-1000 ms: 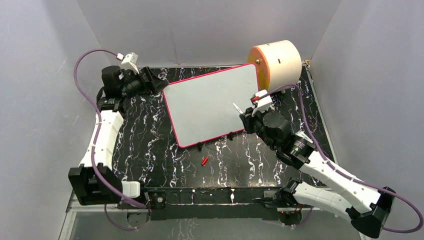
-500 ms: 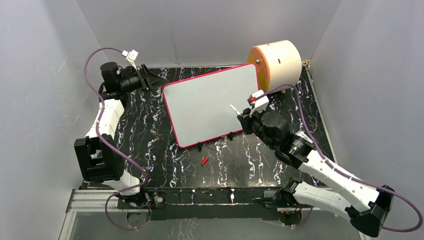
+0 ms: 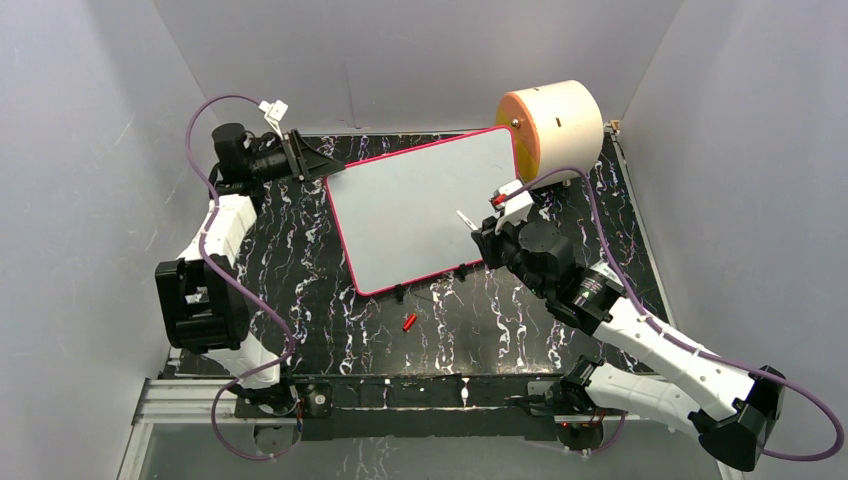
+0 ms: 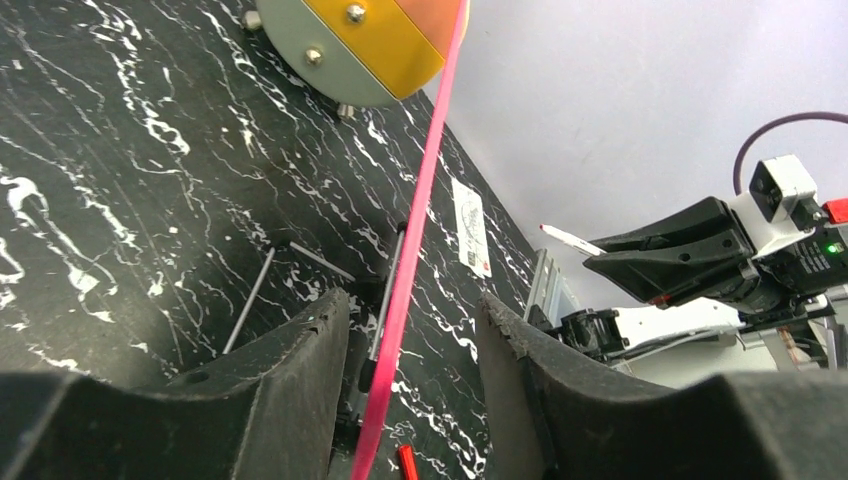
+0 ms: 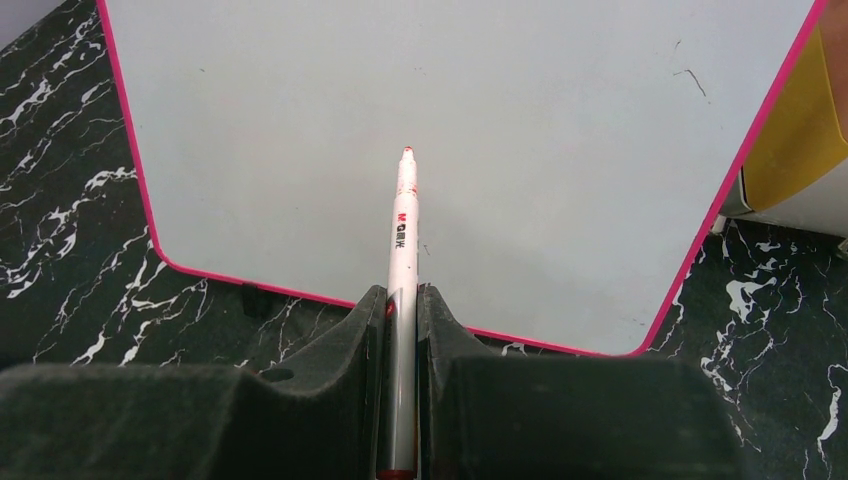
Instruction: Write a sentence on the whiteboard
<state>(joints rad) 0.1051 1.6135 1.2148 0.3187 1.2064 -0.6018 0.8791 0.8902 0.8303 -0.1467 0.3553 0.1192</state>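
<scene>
The whiteboard (image 3: 420, 210) has a pale grey-white face edged by a thin pink-red rim. The surface (image 3: 300, 290) is black with white marble veining. The cylinder (image 3: 565, 120) is cream with an orange face. The marker (image 5: 404, 225) is white, with a red tip and red lettering, and the small cap (image 3: 408, 321) is red. The left arm (image 3: 222, 235) and right arm (image 3: 660, 345) are white with black joints, and their cables (image 3: 200, 110) are purple. The left end effector (image 4: 405, 330) and right end effector (image 5: 402, 300) are black.

A black, white-veined table (image 3: 480, 330) is evenly lit, with plain pale grey walls (image 3: 400, 60) rising behind it and along both its sides.
</scene>
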